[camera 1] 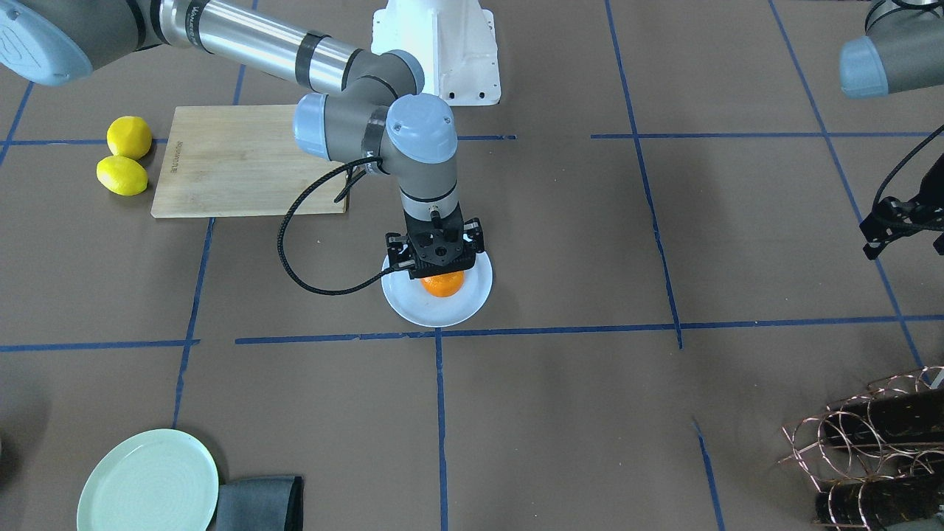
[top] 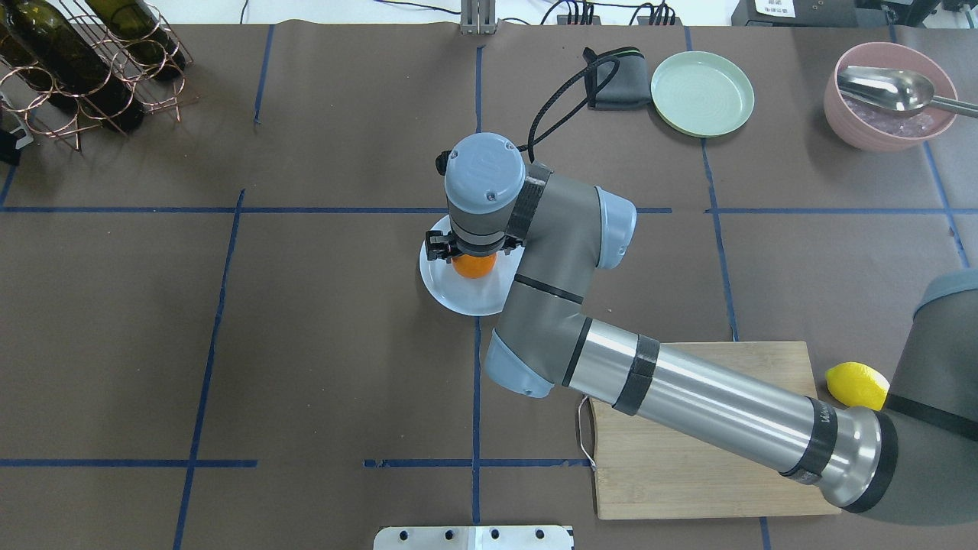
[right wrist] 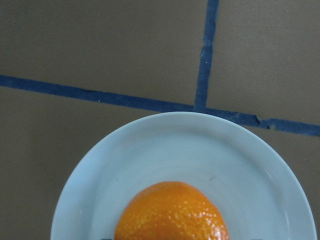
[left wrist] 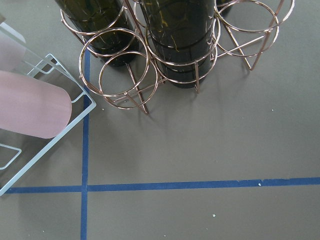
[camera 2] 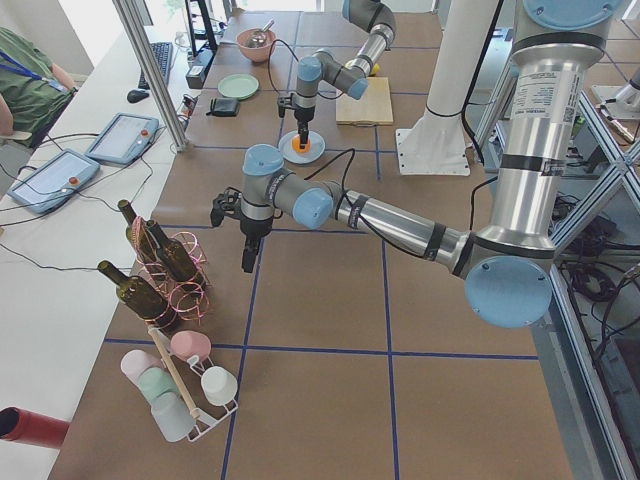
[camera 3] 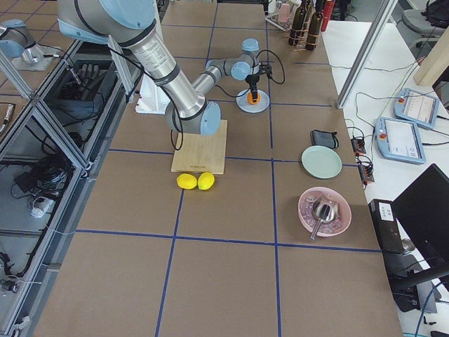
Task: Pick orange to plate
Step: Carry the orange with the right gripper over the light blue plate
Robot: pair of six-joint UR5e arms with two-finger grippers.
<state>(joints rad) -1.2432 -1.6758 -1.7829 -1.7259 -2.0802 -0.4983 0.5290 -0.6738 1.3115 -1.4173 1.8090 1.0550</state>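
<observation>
The orange (camera 1: 442,285) sits low over the middle of the white plate (camera 1: 420,310), directly under my right gripper (camera 1: 436,267), which points straight down. In the right wrist view the orange (right wrist: 172,212) fills the bottom centre with the plate (right wrist: 200,145) around it. The gripper's fingers are open and do not clamp the fruit, which rests on the plate. From above, the orange (top: 473,266) peeks out below the wrist on the plate (top: 466,299). My left gripper (camera 2: 247,262) hangs near the bottle rack, its fingers wide open.
Two lemons (camera 1: 124,158) lie beside a wooden cutting board (camera 1: 243,158). A pale green plate (top: 702,93), a dark cloth (top: 615,80) and a pink bowl with a spoon (top: 890,95) stand along the far edge. A copper bottle rack (left wrist: 170,50) holds wine bottles.
</observation>
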